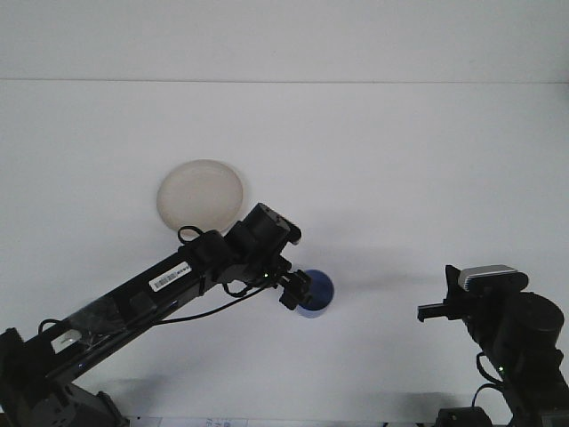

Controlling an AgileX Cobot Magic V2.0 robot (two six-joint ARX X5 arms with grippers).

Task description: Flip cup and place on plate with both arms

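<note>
A blue cup (317, 293) stands upright with its mouth up, a little right of the table's middle. A round cream plate (201, 197) lies flat to its upper left. My left arm reaches across from the lower left, and my left gripper (294, 288) sits at the cup's left rim, covering part of it. Whether it touches the cup is unclear. My right gripper (423, 312) hovers low at the right, well apart from the cup, shut and holding nothing.
The white table (400, 178) runs back to a pale wall. A black cable (213, 307) hangs under the left arm. The base of the right arm (520, 338) fills the lower right corner.
</note>
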